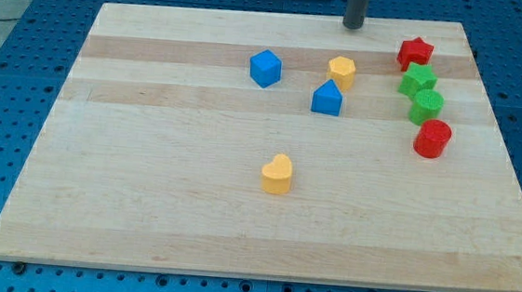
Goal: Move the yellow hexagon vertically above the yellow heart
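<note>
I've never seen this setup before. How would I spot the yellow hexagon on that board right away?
Start at the wooden board and look along its top edge, where my tip rests. Just below and slightly to the view's left of it sits the yellow hexagon, right above the blue block with a peaked top. The only other yellow piece, the yellow heart, lies alone much lower down.

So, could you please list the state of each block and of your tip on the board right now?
my tip: at the view's top edge, touching no block
yellow hexagon: up and right of the heart, not above it
yellow heart: alone, lower middle
blue cube: apart, left of hexagon
blue block: just below hexagon
red star, two green blocks, red cylinder: column at right
</note>
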Tool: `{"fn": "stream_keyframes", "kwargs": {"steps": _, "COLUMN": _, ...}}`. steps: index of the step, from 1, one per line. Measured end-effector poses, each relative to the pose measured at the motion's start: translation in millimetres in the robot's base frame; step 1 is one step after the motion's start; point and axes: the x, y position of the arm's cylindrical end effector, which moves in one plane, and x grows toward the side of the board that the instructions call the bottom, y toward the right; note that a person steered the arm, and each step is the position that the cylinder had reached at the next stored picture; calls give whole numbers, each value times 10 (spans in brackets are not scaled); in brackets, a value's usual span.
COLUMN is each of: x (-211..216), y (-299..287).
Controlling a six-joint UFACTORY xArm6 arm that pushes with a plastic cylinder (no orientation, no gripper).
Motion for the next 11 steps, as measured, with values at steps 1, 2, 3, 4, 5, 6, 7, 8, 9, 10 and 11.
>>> {"fn": "stream_keyframes", "kwargs": {"steps": 1, "x": 236, "y": 0}}
{"fn": "stream_keyframes", "kwargs": {"steps": 2, "x": 389, "y": 0}}
{"fn": "stream_keyframes", "kwargs": {"steps": 3, "x": 483, "y": 0}}
{"fn": "stream_keyframes", "kwargs": {"steps": 4, "x": 483, "y": 45}}
{"fn": "stream_keyframes", "kwargs": {"steps": 5, "x": 542, "y": 182}}
{"fn": "stream_keyframes", "kwargs": {"steps": 6, "x": 719, "y": 182}}
{"fn": "stream_keyframes", "kwargs": {"steps": 7, "x": 860, "y": 165}}
{"fn": "stream_keyframes", "kwargs": {"steps": 8, "x": 1017, "y": 156}}
{"fn": "stream_keyframes", "kwargs": {"steps": 9, "x": 1020, "y": 9}}
{"fn": "stream_keyframes", "kwargs": {"steps": 10, "x": 1000, "y": -204}}
{"fn": "stream_keyframes", "kwargs": {"steps": 11, "x": 1000, "y": -428}}
